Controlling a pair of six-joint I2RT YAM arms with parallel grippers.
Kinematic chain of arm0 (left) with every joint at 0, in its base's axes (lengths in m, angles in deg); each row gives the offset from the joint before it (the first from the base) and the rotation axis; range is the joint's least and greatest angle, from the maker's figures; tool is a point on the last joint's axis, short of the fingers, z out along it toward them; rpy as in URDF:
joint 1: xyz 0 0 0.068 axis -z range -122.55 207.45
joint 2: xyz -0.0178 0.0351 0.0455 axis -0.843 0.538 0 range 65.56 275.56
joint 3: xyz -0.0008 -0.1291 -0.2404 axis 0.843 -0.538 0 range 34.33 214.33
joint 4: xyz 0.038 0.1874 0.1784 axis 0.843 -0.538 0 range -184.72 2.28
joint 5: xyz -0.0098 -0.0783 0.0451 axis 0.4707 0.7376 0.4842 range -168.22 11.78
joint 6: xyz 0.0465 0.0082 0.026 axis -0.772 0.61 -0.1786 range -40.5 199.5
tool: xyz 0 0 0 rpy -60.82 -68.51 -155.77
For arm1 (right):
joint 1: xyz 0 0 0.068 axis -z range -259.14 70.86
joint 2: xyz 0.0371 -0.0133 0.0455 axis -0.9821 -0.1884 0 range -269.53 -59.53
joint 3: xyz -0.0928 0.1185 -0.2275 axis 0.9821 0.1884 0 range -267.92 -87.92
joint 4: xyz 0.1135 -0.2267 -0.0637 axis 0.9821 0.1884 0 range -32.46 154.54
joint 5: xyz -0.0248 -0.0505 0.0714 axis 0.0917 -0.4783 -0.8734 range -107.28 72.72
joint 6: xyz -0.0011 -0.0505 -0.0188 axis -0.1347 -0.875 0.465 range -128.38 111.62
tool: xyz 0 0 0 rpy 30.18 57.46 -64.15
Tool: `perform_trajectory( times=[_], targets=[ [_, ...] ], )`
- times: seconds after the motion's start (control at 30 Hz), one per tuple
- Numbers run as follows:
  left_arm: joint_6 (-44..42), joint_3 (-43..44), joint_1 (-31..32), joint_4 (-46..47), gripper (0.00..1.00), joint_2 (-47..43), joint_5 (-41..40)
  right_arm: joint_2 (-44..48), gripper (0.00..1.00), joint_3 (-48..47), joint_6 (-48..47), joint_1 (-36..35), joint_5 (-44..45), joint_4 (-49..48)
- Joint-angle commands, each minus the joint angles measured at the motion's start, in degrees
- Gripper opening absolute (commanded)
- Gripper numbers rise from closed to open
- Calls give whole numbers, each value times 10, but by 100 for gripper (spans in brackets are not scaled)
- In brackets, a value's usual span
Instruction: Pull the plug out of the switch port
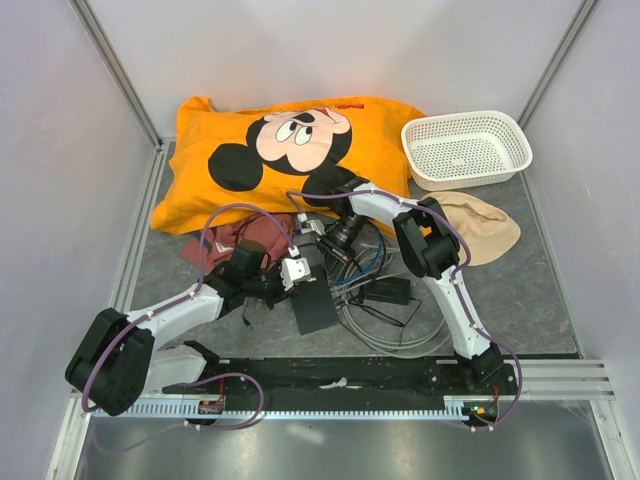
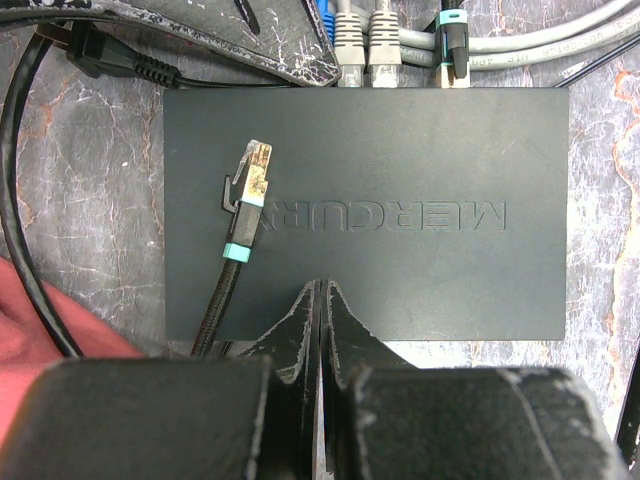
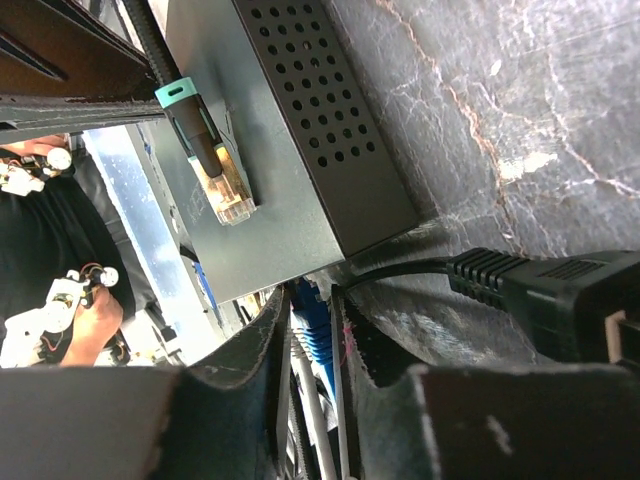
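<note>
Pressing down with the left gripper [image 2: 320, 292], shut tight and empty, on the near edge of the switch [image 2: 420, 140], likely to stop it sliding during the pull. Right between the fingers of the right gripper [image 3: 312, 293], almost closed: the blue plug [image 3: 312, 345], looks pinched from both sides. Seems not yet out of its port, on the switch side far from the left tips; hard to see. Grabbed on its sides, likely for a straight pull out. Just ahead and left of the left tips, on top of the switch: a loose plug [image 2: 255, 170], out of the way.
</note>
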State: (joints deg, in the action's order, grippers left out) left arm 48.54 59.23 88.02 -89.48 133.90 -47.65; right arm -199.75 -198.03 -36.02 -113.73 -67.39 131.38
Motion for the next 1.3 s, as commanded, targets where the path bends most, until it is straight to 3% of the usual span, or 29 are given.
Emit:
perform_trajectory(
  times=[0.0, 0.17, 0.5, 1.27],
  targets=[
    [-17, -22, -6, -66, 2, 18, -37, -20, 19, -13, -7, -7, 45, -32],
    [-17, -22, -6, -67, 2, 18, -37, -16, 12, -5, -7, -7, 84, -37],
    [-16, -23, -6, -65, 2, 17, -37, -12, 9, 18, -31, -7, 123, -30],
    [-16, -21, -6, -65, 2, 22, -38, 1, 8, 48, -83, 42, 212, -25]
  ],
)
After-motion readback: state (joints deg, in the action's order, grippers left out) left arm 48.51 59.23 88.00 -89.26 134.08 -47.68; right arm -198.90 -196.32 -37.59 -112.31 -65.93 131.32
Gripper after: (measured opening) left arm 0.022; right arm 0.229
